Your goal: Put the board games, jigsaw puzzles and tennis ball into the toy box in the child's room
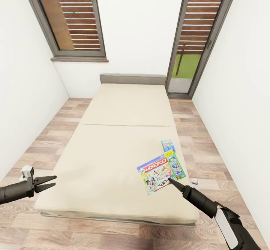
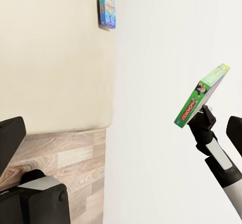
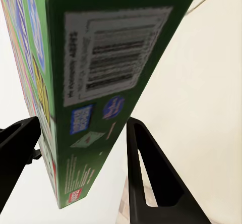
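Two board games show over the bed (image 1: 112,156): the right gripper (image 1: 170,180) clamps the Monopoly box (image 1: 160,171), a smaller box (image 1: 167,145) just beyond, while the left gripper (image 1: 52,180) hangs empty, slightly parted.

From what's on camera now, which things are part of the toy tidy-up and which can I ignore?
Job:
Monopoly box, held up in the right gripper
small blue game box lying on the bed
left gripper, open and holding nothing

Ignore:
windows
wood floor
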`<state>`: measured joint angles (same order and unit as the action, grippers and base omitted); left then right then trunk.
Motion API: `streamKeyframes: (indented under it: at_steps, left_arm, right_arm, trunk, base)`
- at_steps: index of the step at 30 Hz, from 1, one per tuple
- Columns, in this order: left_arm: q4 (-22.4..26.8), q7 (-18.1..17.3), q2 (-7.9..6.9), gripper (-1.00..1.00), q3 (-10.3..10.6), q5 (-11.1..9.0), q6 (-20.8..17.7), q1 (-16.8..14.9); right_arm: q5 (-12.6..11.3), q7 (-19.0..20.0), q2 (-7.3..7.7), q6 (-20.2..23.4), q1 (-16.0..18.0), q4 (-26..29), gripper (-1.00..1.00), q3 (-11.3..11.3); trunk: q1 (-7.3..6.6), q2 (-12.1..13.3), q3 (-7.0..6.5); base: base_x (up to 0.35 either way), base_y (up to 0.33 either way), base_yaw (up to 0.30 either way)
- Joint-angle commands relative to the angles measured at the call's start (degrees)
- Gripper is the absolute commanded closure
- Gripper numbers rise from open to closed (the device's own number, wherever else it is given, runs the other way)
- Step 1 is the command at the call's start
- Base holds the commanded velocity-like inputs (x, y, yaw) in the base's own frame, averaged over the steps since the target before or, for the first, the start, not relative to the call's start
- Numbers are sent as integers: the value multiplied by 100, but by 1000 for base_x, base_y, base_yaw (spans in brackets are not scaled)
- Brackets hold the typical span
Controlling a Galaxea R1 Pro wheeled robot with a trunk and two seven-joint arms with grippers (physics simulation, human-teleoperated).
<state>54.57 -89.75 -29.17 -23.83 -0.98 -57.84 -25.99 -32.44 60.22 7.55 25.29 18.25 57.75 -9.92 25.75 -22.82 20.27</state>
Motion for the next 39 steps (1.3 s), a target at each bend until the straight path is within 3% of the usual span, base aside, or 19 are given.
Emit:
streamKeyframes:
  at_steps: [1, 29, 39]
  left_arm:
    - [1, -25, -1, -100, 1, 8, -61, -3]
    - [-6, -25, -3, -100, -38, -22, -61, -3]
    - [-34, -25, 139, -100, 12, -10, -27, 39]
  right_arm:
    - [-33, 7, 1, 47, 3, 0, 100, -1]
    - [-30, -20, -7, 47, 3, 8, 100, -1]
    - [10, -73, -71, 46, 3, 118, 100, 41]
  trunk:
    - [3, -9, -1]
    - [3, -9, -268]
    - [3, -9, -364]
  base:
    - [0, 0, 0]
    - [0, 0, 0]
    - [0, 0, 38]
